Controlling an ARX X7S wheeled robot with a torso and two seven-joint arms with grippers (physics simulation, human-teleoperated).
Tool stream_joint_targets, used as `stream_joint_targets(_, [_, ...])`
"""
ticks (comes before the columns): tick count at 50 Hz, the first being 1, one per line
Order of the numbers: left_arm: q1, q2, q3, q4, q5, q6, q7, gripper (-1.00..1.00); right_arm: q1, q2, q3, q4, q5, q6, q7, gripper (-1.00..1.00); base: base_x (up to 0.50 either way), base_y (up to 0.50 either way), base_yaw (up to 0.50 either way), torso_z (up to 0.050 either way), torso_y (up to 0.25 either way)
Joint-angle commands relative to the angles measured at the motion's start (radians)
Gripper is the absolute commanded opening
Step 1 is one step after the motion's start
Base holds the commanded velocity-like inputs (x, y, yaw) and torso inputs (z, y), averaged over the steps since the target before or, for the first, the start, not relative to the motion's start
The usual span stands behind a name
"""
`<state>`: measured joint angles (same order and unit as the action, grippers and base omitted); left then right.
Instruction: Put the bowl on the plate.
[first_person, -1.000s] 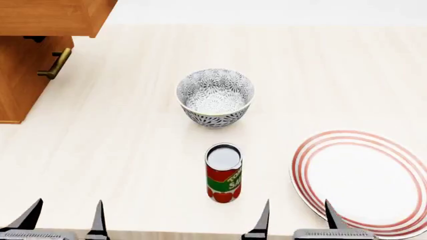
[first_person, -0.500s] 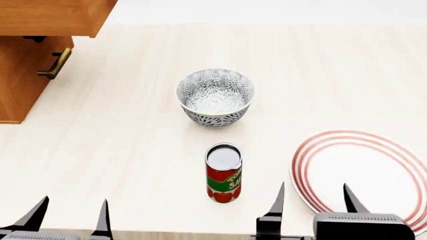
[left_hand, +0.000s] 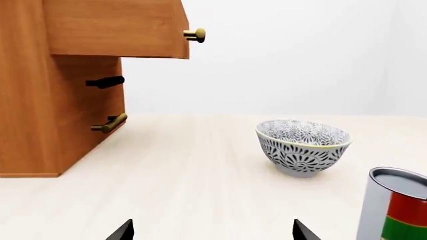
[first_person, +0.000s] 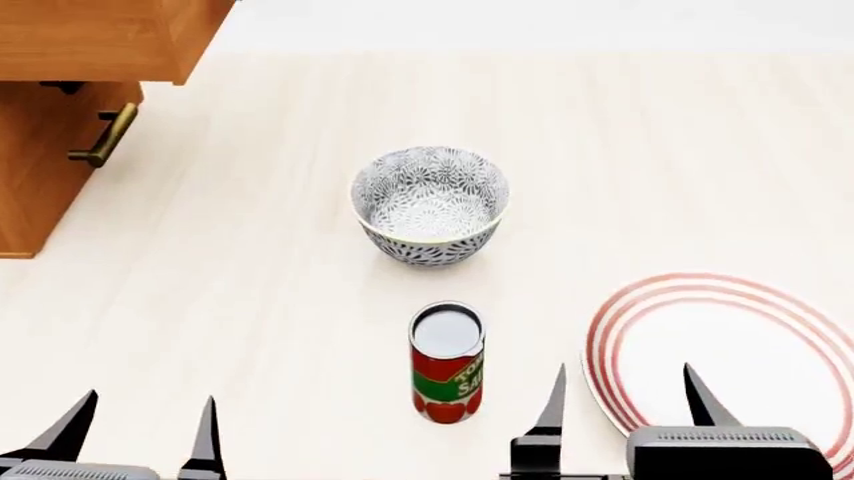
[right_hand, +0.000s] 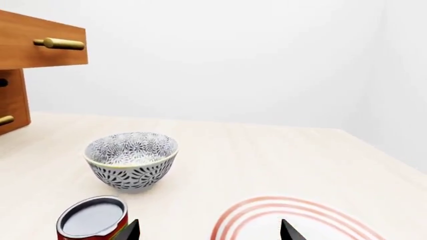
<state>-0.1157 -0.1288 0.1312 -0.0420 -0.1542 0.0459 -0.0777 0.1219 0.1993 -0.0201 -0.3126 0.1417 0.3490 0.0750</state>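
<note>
**Bowl and plate apart, can between**

While both tools, left (first_person: 140, 432) and right (first_person: 623, 400), hover spread and empty, the bowl (first_person: 430, 206) stands mid-surface, well apart from the plate (first_person: 727, 360). Between them, the can (first_person: 446, 363) shows partial letters "SA".

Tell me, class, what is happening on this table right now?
A two-armed robot is at the start of its job. The patterned bowl stands alone on the table, untouched. The red-ringed plate lies empty, apart from it, by the right gripper. A red can stands between bowl and robot. The left gripper and the right one are both open and hold nothing.
</note>
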Motion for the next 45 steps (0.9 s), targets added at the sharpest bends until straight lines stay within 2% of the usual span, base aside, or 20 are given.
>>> stream_joint_targets(1, [0.000,-0.008,0.010,0.011,-0.011,-0.009,-0.010,1.00,-0.002,0.008,-0.005,0.009,0.005,-0.012,0.001,1.00,0.10,0.00,0.00,0.000,0.000])
stream_joint_targets(45, [-0.016,-0.029,0.043,0.000,-0.049,-0.006,-0.026,1.00,0.011,0.035,-0.023,-0.004,0.029,0.011,0.012,1.00,0.14,0.00,0.00,0.000,0.000])
